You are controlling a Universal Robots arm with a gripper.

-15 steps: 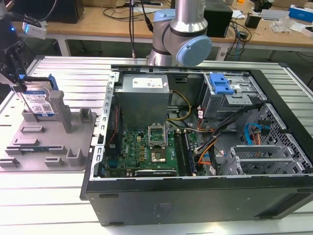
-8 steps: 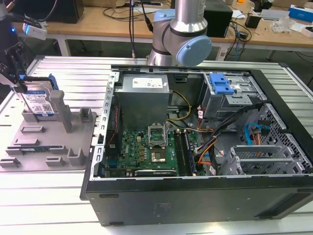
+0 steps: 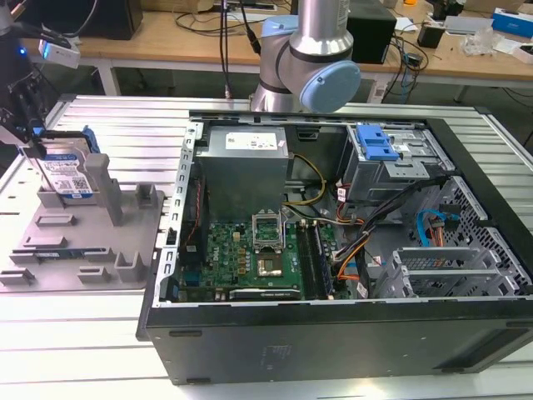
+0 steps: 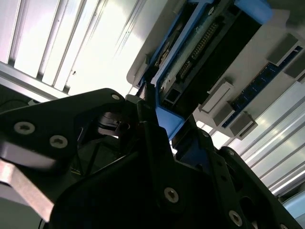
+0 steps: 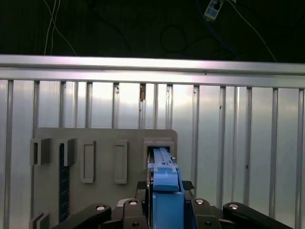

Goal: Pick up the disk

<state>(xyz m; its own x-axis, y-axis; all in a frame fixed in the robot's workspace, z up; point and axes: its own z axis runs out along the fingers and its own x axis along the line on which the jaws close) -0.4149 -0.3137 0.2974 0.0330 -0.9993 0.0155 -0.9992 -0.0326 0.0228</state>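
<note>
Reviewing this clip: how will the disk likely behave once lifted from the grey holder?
The disk looks like a flat metal slab, so probably rigid and fairly heavy for its size. Standing on edge in the grey holder, it may tip if released. Its blue plastic rail could be somewhat slippery.

Open black computer case (image 3: 350,333) with green motherboard (image 3: 250,258); grey holder fixture (image 3: 92,242), ribbed metal table (image 3: 108,125)

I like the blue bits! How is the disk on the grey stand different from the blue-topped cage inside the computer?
The disk stands on edge in the grey holder on the table, outside the case; the drive cage sits inside the open computer case. The disk wears a white-and-blue label; the cage shows bare grey metal. The gripper is closed around the disk's top edge; nothing touches the cage. Both have blue plastic parts.
</note>
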